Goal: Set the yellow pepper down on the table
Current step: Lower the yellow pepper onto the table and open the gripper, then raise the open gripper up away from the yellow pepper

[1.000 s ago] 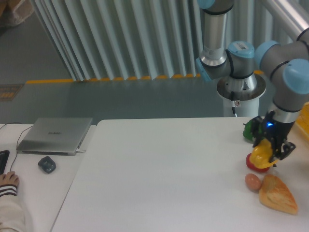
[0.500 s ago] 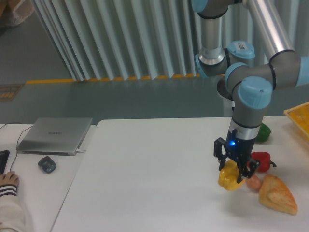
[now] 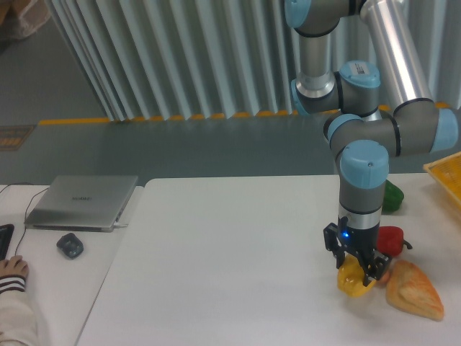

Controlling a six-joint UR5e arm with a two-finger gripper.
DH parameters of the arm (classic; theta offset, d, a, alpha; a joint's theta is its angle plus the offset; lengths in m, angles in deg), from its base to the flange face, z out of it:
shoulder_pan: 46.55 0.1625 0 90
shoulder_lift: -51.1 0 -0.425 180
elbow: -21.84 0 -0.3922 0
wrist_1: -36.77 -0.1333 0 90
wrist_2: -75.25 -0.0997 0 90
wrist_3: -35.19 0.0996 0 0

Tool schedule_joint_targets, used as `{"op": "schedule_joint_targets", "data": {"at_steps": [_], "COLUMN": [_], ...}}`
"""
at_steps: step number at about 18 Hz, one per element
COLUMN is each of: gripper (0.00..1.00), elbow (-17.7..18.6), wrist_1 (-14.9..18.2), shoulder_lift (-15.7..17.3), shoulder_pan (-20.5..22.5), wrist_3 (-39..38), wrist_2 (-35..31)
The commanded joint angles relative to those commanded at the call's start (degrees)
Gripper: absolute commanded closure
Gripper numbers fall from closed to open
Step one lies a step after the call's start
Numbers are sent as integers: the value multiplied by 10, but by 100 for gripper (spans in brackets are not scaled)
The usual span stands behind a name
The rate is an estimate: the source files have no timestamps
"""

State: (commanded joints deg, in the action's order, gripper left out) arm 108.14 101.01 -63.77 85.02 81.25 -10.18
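- A piece of bread (image 3: pixel 414 290) is lying nearest the camera at the right front of the table (image 3: pixel 216 274), with a small brownish egg-like item peeking out just to its left, mostly hidden behind the gripper.
- The yellow pepper (image 3: pixel 351 278) is sitting pinched between the fingers of the gripper (image 3: pixel 356 268), low over the white surface or touching it; which of the two cannot be told from this angle.
- The gripper is pointing straight down, its fingers pressing in on the yellow pepper from both sides, and a small blue light is glowing on the wrist above.
- A red pepper (image 3: pixel 390 240) is lying just behind and to the right of the gripper, close to the bread.
- A green pepper (image 3: pixel 391 197) is resting farther back, partly hidden by the arm.
- To the left, a sleeved hand (image 3: pixel 12 270) is showing at the edge, and a dark mouse (image 3: pixel 70 245) is lying in front of a closed grey laptop (image 3: pixel 81 201) on the adjoining desk.
- A yellow tray (image 3: pixel 444 175) is poking in at the right edge.
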Motion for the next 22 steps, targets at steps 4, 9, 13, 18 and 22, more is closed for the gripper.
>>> {"op": "schedule_joint_targets", "data": {"at_steps": [4,9,13,18,22], "gripper": [0,0,0,0,0], "elbow": [4,4,-1,0,-5], "wrist_1": [0,0,1,16,32], "shoulder_lift": [4,4,10,40,52], "shoulder_pan": [0,-2,-2,6,29], "wrist_3": [-3,-4,2,226,296], "wrist_2": [-1,-1,-11,-125,-137]}}
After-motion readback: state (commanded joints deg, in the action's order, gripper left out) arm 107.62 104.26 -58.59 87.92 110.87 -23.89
